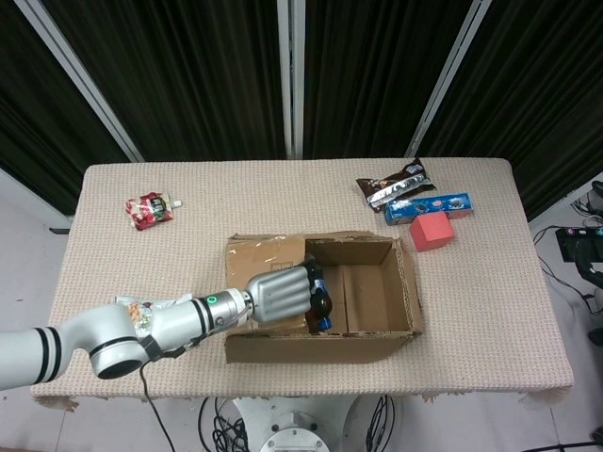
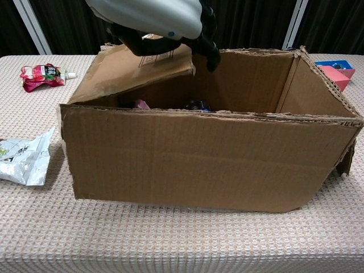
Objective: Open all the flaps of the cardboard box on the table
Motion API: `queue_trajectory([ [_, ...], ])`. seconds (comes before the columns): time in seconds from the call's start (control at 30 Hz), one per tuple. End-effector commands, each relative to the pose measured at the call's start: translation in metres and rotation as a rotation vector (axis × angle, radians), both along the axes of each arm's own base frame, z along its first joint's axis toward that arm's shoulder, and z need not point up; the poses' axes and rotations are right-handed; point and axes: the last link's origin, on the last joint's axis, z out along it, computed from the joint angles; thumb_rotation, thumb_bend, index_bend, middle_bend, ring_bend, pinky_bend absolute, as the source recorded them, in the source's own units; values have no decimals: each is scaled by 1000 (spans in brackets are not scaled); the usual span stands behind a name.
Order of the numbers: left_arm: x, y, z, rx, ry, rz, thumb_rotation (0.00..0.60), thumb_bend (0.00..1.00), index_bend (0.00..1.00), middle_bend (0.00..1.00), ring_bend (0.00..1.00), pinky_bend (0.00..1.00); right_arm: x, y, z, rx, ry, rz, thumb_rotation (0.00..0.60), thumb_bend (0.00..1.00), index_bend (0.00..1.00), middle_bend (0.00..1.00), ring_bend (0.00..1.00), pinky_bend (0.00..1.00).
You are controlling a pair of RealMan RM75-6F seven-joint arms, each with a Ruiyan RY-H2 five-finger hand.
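The brown cardboard box (image 1: pixel 320 347) stands at the table's front middle, its front wall (image 2: pixel 205 162) filling the chest view. Front and right flaps hang down outside. The left flap (image 1: pixel 264 256) slopes up from the left wall, raised off the box's opening (image 2: pixel 122 71). My left hand (image 1: pixel 281 294) grips that flap's free edge, dark fingers curled under it (image 2: pixel 156 17). Under the raised flap a pink item (image 2: pixel 141 104) and a dark item (image 2: pixel 196 105) show inside the box. The right hand is in neither view.
A red pouch (image 1: pixel 149 209) lies at the back left. A silver packet (image 2: pixel 23 156) lies left of the box. A dark snack bag (image 1: pixel 393 184), a blue packet (image 1: pixel 429 205) and a red block (image 1: pixel 431 231) sit at the back right.
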Motion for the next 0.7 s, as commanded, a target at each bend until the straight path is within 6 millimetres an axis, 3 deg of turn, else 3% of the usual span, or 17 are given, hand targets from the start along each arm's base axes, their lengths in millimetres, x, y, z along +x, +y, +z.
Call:
queue_trajectory([
  [0.03,-4,-2,11,18,-2,19,600,861,202,408,173,268,1,0,-2,2,-4,5,600,484,0,0,0,0],
  [0.33,-4,-8,41,60,-62,63,600,862,185,397,173,268,8,-2,-5,5,-12,29,600,485,0,0,0,0],
  [0.7,-20,-9,71,98,-132,159,600,862,175,389,173,267,21,-1,-4,-1,-3,52,600,492,0,0,0,0],
])
